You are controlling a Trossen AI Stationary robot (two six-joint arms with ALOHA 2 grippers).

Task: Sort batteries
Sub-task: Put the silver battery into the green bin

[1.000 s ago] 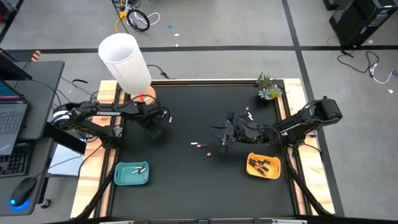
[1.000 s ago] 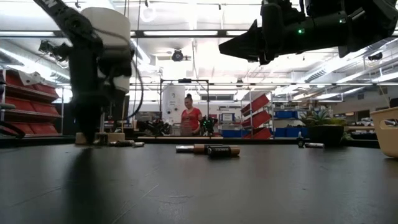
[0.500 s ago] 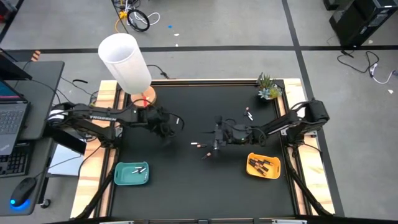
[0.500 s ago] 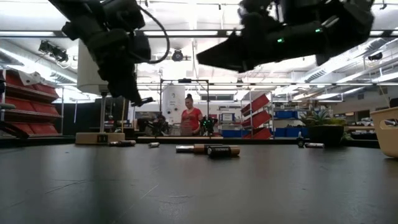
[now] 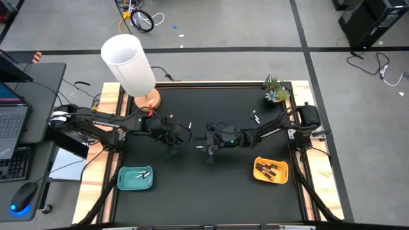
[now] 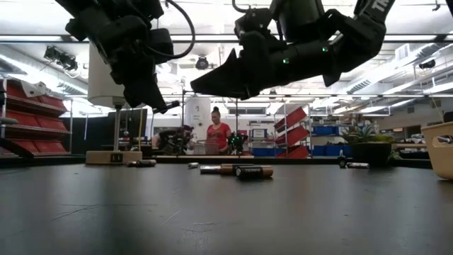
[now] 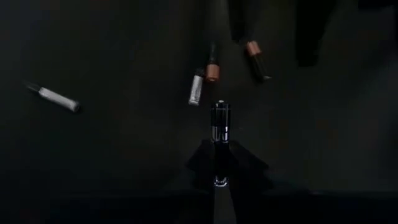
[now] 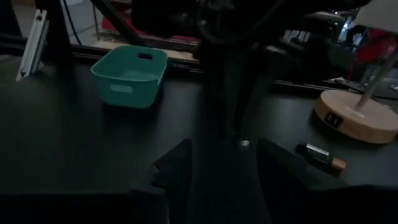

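Both end effectors nearer mid-table than before: left (image 7: pixel 216 163) clamping a battery (image 7: pixel 219 122), right (image 8: pixel 219 163) parted.

Grey floor (image 5: pixel 255 38), red shelving (image 6: pixel 28 117), bright ceiling strip lights (image 6: pixel 212 39)

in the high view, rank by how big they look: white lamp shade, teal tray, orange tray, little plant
1. white lamp shade, clearly largest, though it stands nearer the overhead camera, which inflates it.
2. teal tray and orange tray: too alike to rank.
3. little plant, smallest.
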